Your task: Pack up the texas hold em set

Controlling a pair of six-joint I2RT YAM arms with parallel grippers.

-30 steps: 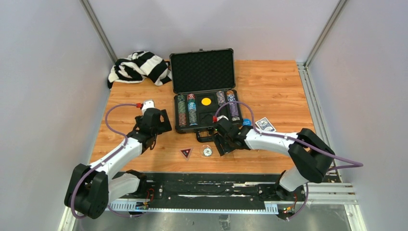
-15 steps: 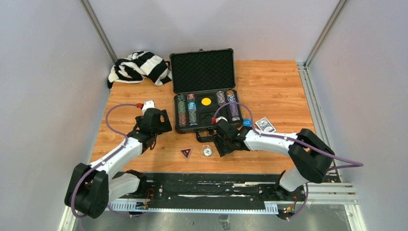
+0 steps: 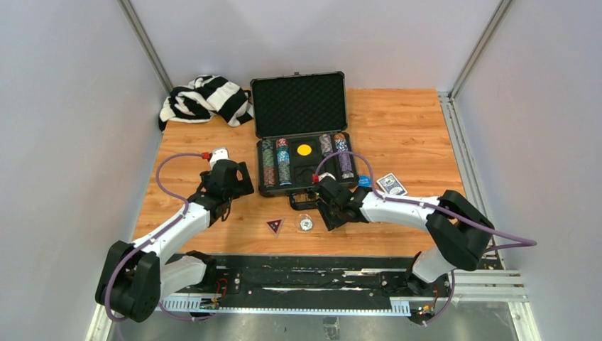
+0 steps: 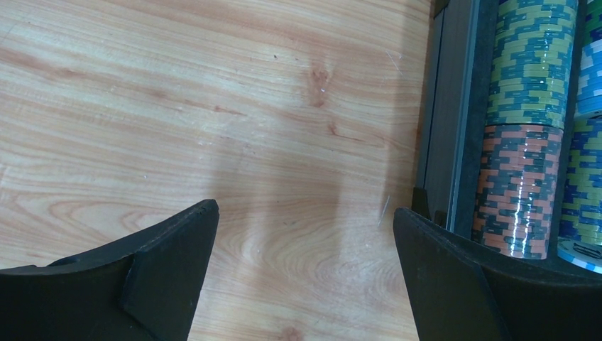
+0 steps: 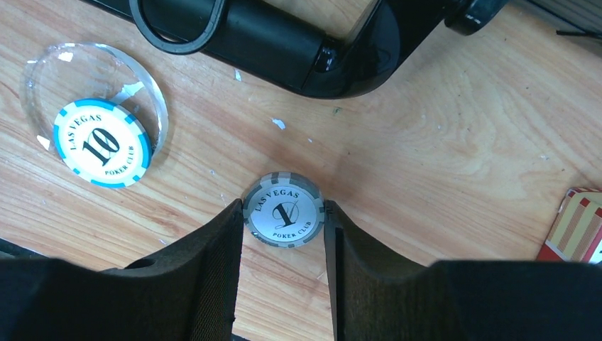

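The black case (image 3: 260,167) lies open mid-table with its foam lid (image 3: 299,105) raised. Chip stacks (image 3: 275,162) fill its rows, and a yellow disc (image 3: 304,150) rests in the middle. In front of the case handle (image 5: 234,32), a grey poker chip (image 5: 284,211) marked "1" lies flat on the wood. My right gripper (image 5: 284,206) has a fingertip against each side of that chip. A blue "10" chip (image 5: 101,143) sits on a clear round disc (image 5: 106,71) to its left. My left gripper (image 4: 305,213) hangs open over bare wood beside the case's left wall, next to the green and orange stacks (image 4: 522,188).
A blue-backed card deck (image 3: 391,185) lies right of the case, and a small red triangle (image 3: 275,226) lies left of the clear disc (image 3: 306,224). A red-and-white piece (image 5: 576,226) shows at the right wrist view's edge. The striped cloth (image 3: 204,98) is bunched at the back left.
The right gripper's jaws have closed inward until they meet the grey chip's edges. Neither arm has otherwise shifted noticeably, and the left gripper stays wide.
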